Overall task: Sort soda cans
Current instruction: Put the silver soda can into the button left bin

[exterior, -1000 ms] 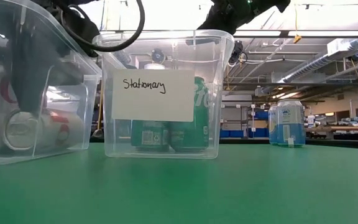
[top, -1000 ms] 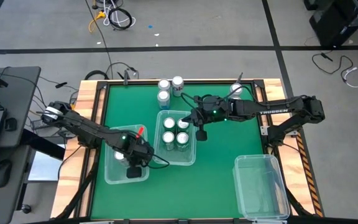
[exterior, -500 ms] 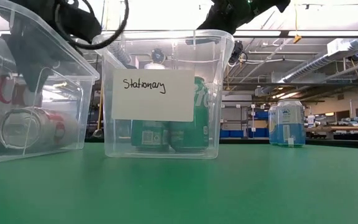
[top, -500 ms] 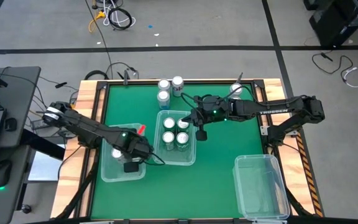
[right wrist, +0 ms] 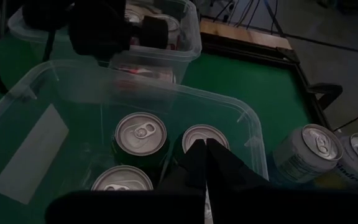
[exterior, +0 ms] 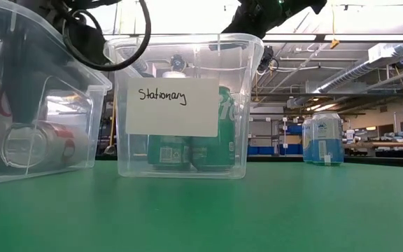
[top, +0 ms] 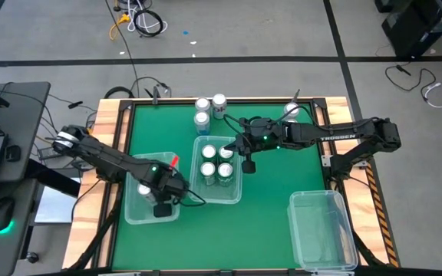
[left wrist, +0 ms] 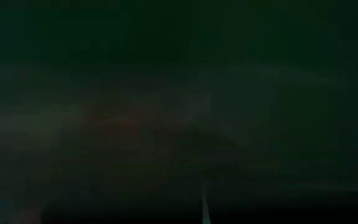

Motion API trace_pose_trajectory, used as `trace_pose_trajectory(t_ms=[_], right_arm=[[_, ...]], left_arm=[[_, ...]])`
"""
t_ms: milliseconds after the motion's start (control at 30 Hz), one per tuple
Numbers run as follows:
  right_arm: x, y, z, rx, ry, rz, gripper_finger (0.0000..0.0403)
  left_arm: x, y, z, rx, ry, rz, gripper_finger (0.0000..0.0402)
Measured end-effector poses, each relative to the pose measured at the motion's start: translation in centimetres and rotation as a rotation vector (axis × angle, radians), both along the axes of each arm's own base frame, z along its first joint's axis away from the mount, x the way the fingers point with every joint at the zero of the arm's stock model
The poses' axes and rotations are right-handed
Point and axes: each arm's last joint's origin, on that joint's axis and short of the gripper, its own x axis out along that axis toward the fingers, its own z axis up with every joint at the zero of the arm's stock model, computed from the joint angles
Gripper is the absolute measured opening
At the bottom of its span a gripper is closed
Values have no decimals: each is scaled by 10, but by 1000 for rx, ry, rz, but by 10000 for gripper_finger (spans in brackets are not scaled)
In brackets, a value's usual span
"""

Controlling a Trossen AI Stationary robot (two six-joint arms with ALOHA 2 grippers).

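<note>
Left gripper down inside left clear bin, fingers closed, nothing seen between them; red-and-white can lies on side just beside it in same bin. Right gripper hovers over middle bin, fingers pressed together, empty; green cans stand upright directly beneath. Blue cans cluster beyond right gripper, on green table. Third bin well apart from right gripper, near table corner.
</note>
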Motion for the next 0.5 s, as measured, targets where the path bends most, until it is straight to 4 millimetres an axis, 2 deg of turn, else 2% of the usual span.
trace_pose_trajectory(t_ms=[200, 500], right_arm=[[0, 0, 0, 0, -1, 0, 0], [0, 0, 0, -1, -2, 0, 0]], left_arm=[[3, -1, -7, -32, -56, 11, 1], [-1, 1, -8, 43, -26, 31, 1]])
